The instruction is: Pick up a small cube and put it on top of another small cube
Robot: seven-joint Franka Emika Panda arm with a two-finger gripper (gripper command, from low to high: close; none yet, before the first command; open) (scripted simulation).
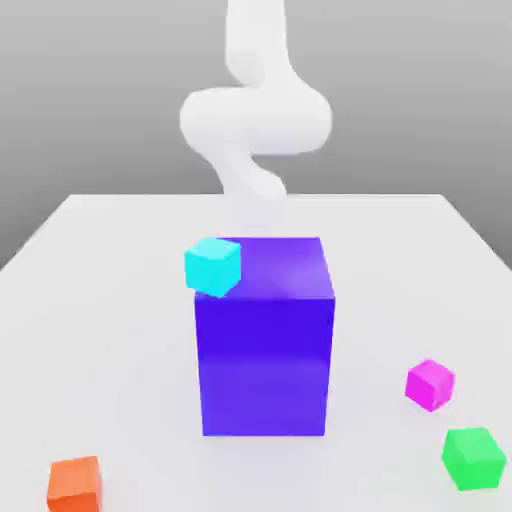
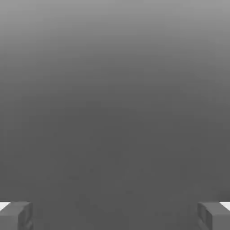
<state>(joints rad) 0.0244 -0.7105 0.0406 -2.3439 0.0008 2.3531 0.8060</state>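
The small magenta-pink cube (image 1: 430, 385) sits on the white table (image 1: 100, 300), to the exterior view's right of the big blue-violet block (image 1: 265, 340). A small green cube (image 1: 473, 458) lies just in front of it, further right. A small cyan cube (image 1: 213, 266) shows at the block's upper left corner; whether it rests on the block or stands behind it, I cannot tell. The white arm (image 1: 250, 130) comes down behind the block. In the hand view my gripper (image 2: 115, 216) is open, its grey fingertips (image 2: 15, 215) far apart with nothing between them, against plain grey.
A small orange cube (image 1: 75, 484) lies at the front of the table on the exterior view's left. The tall blue-violet block stands in the middle, between the arm and the front cubes.
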